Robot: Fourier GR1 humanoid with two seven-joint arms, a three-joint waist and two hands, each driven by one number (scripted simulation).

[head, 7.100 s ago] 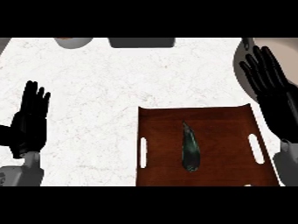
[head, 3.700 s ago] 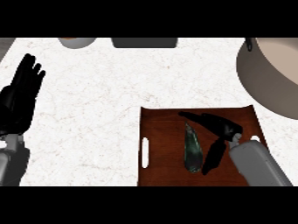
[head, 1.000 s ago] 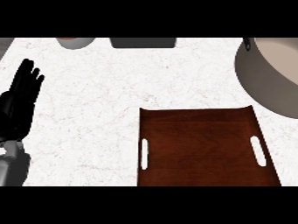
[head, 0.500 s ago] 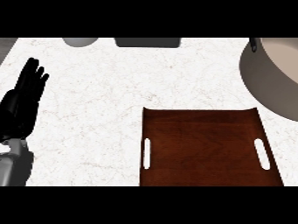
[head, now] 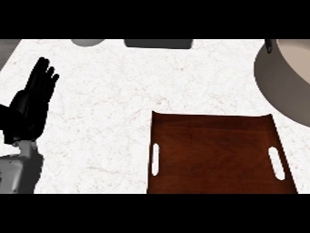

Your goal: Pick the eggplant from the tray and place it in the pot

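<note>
The counter (head: 150, 91) is the largest thing here, a white marbled top that fills almost the whole view. On it, near the front edge and toward the right side, lies one dark brown wooden tray (head: 214, 154) with two slot handles, one on each short side. Its surface is bare: no eggplant lies on it.

At the right edge of the counter stands one large pot (head: 288, 86), cut off by the frame, with a beige inside. Only part of its inside shows, and I see no eggplant in that part. So the eggplant is in no visible place; it may be in the hidden part of the pot or in the right hand, but this view does not allow to decide it. The right hand itself is not in view, except for a small black tip at the right edge.

One hand shows clearly, the left hand (head: 31, 102), near the left edge of the counter. Its fingers are straight and spread, pointing up, and it holds nothing. I judge it is only resting there, kept out of the way because the task belongs to the other side.

At the back edge there are two small things, both cut by the frame: one grey round object (head: 88, 42) and one dark grey flat object (head: 158, 43).
</note>
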